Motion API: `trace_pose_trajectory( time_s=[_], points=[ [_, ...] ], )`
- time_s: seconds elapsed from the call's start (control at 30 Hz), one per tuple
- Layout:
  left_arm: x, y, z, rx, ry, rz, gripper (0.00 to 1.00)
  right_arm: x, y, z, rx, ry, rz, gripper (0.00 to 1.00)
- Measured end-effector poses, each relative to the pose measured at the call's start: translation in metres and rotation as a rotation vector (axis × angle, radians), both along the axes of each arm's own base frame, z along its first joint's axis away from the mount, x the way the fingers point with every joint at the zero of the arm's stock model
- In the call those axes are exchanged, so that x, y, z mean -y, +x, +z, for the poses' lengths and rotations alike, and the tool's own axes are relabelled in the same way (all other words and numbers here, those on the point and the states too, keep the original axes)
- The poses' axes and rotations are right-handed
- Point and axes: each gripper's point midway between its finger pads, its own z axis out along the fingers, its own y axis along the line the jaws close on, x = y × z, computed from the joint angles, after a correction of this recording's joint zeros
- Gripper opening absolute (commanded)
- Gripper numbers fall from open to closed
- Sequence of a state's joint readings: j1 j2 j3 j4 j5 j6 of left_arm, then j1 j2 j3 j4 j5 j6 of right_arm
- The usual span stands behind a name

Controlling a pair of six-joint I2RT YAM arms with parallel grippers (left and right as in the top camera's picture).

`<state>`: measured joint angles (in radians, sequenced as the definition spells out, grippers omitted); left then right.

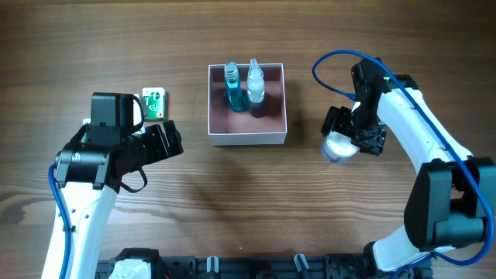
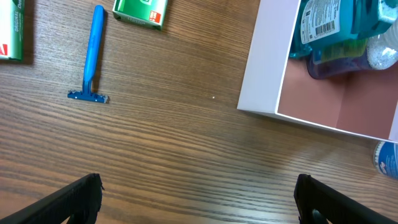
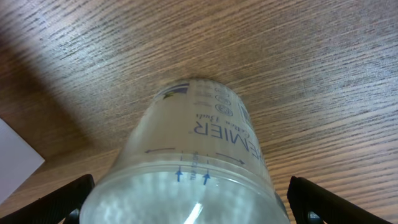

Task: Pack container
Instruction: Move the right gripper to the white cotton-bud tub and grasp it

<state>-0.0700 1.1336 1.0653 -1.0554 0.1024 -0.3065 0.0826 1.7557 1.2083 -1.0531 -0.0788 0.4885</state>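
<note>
The container (image 1: 246,138), a square white box with a pink inside, sits at the table's middle back. It holds a blue bottle (image 1: 234,89) and a clear bottle with a dark base (image 1: 256,89). In the left wrist view its white wall (image 2: 264,62) is at upper right. A clear plastic jar (image 1: 337,146) stands on the table to the right of the container. My right gripper (image 1: 353,136) is around it, with the fingers wide apart on either side of the lid (image 3: 199,155). My left gripper (image 1: 167,141) is open and empty, left of the container.
A blue razor (image 2: 93,56) and a green packet (image 2: 142,11) lie on the wood left of the container, with another packet (image 2: 9,31) at the far left edge. The green packet also shows in the overhead view (image 1: 155,104). The container's corner (image 3: 15,165) shows left of the jar.
</note>
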Motion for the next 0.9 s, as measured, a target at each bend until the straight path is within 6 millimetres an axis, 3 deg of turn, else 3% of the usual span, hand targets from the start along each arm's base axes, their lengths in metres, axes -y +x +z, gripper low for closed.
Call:
trace_pose_trajectory(
  time_s=[0.33,0.7,0.9],
  points=[
    [0.000,0.000,0.000,0.000,0.000,0.000,1.00,0.000,-0.003,-0.001,-0.012,-0.001,0.002,0.97],
    [0.000,0.000,0.000,0.000,0.000,-0.001,1.00,-0.003,-0.015,-0.021,-0.028,0.009,0.004,0.96],
    [0.000,0.000,0.000,0.000,0.000,0.000,1.00,-0.004,-0.004,-0.023,0.020,0.013,0.004,0.81]
  ],
)
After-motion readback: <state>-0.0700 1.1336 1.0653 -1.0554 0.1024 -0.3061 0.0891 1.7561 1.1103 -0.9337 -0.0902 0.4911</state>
